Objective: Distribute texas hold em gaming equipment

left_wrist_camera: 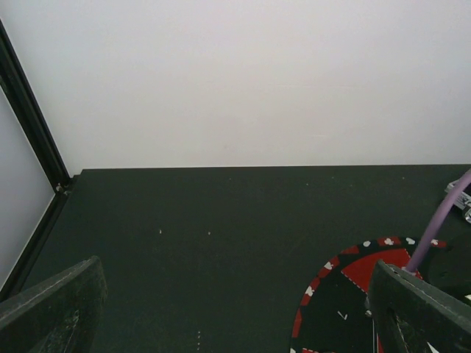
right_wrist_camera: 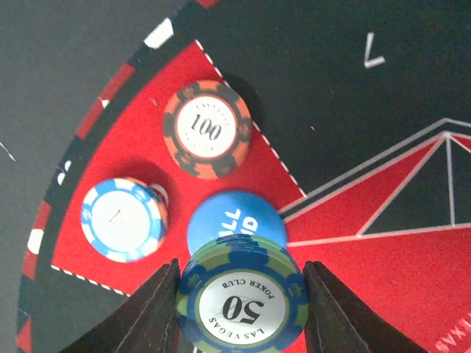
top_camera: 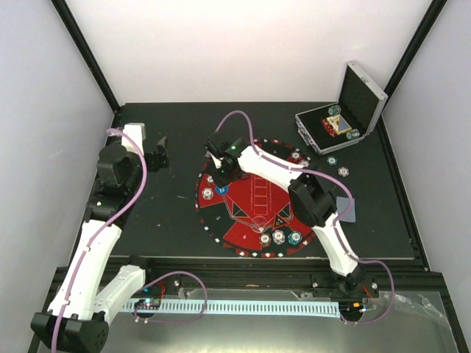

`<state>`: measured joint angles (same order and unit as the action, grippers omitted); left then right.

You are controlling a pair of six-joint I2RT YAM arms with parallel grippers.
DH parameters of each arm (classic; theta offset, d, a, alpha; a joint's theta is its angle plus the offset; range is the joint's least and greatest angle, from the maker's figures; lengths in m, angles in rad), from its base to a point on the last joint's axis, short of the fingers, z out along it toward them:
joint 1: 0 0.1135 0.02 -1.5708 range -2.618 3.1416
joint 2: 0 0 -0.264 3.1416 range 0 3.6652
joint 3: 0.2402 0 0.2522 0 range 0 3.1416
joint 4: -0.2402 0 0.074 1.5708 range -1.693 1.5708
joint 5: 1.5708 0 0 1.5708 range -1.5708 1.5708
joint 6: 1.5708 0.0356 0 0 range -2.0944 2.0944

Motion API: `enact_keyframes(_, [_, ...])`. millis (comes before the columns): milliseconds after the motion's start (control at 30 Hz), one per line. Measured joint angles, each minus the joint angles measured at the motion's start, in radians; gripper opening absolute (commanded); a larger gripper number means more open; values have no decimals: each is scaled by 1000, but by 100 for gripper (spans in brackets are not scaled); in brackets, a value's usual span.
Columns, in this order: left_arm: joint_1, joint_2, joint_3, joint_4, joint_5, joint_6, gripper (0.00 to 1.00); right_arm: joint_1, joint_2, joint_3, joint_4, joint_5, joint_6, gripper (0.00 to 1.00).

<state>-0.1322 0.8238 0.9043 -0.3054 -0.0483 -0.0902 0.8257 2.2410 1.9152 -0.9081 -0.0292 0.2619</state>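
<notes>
Holding: right hand [right_wrist_camera: 241,327] grips green-and-blue round poker chip [right_wrist_camera: 243,301].
Left hand [left_wrist_camera: 235,316]: released, empty.
Advice: lower flat, clear of blue round marker disc [right_wrist_camera: 234,219].

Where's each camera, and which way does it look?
Top external: above and behind, looking down on the dark table; left arm, right arm show.
Left wrist: high over the table, facing the white wall; the open left end effector shows.
Right wrist: above the round red-and-black mat, looking down; the right end effector grips a green-and-blue chip marked 50.
All three show the mat.
</notes>
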Motion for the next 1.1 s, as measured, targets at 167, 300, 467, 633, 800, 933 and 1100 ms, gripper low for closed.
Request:
enact_keyframes(167, [0,-7,0,0,0,0,99,8,71,92,-19,26,9,38])
enact_keyframes(300, [0,-13,0,0,0,0,99,3,119,144,-46,67,10,38])
enact_keyframes(467, [0,-13,0,0,0,0,99,-1,181,209,-74,96,10,39])
enact_keyframes(633, [0,-13,0,0,0,0,99,-3,222,270,-88,102,9,39])
enact_keyframes(800, [0,-13,0,0,-1,0,99,-11,226,293,-92,106,9,39])
enact_keyframes(933, [0,-13,0,0,-1,0,99,-18,230,299,-94,106,8,39])
enact_keyframes(1100, [0,-13,0,0,0,0,99,-21,252,311,-97,105,6,39])
